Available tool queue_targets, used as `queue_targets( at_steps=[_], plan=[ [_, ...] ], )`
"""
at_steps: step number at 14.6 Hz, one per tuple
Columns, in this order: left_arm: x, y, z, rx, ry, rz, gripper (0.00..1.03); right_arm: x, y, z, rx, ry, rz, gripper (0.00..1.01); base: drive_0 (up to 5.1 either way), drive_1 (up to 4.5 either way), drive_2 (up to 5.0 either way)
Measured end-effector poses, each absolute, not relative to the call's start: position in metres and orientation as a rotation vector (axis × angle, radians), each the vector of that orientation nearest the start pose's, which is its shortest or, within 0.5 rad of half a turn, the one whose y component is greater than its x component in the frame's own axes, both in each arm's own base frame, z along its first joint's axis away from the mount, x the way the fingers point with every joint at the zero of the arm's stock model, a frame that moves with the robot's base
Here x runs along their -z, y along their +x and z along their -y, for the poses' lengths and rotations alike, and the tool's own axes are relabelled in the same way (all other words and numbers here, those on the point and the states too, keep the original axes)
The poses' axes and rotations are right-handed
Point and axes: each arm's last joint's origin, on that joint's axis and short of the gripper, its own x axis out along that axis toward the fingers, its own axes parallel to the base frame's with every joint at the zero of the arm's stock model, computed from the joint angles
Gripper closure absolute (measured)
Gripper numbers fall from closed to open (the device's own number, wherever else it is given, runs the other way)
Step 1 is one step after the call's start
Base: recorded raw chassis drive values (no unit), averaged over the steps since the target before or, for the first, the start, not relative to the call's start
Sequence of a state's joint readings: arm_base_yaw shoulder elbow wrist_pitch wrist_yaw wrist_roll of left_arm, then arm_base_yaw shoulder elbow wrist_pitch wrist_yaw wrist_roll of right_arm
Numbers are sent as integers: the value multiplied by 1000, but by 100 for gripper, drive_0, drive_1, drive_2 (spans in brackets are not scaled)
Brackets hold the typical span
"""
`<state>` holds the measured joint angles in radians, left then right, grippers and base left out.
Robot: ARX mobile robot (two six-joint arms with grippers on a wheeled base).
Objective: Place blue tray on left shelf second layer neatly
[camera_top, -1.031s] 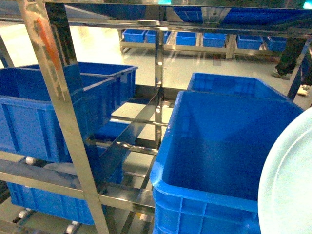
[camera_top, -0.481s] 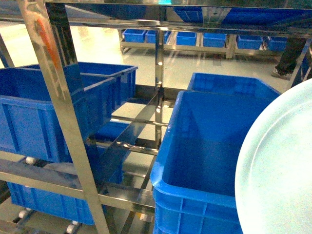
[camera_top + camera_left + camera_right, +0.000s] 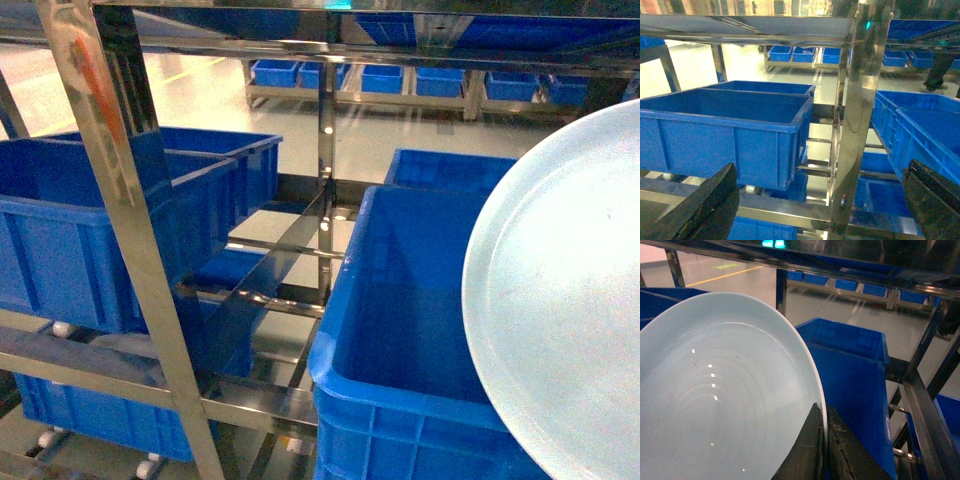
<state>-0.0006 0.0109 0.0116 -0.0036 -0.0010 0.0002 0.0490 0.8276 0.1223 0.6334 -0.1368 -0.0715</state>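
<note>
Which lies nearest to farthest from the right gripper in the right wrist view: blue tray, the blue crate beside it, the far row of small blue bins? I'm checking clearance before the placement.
1. The blue tray, clamped at its rim in the right gripper, left of the jaws.
2. The blue crate, just right of and behind the tray.
3. The row of small bins, across the floor at the top.

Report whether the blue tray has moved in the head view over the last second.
Yes. The blue tray has swung up and leftward into view, now covering much more of the right-hand blue crate, which stayed put.
</note>
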Motion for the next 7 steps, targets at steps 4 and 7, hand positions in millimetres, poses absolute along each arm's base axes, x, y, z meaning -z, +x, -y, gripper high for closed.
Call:
queue_targets(
  at_steps=[4, 7],
  plan=[
    [-166, 98, 0, 0, 0, -3, 5, -162, 200, -3, -109, -53, -95, 99, 0, 0, 0],
    [-166, 98, 0, 0, 0, -3, 5, -158, 213, -4, -89, -48, -97, 99, 0, 0, 0]
  ],
)
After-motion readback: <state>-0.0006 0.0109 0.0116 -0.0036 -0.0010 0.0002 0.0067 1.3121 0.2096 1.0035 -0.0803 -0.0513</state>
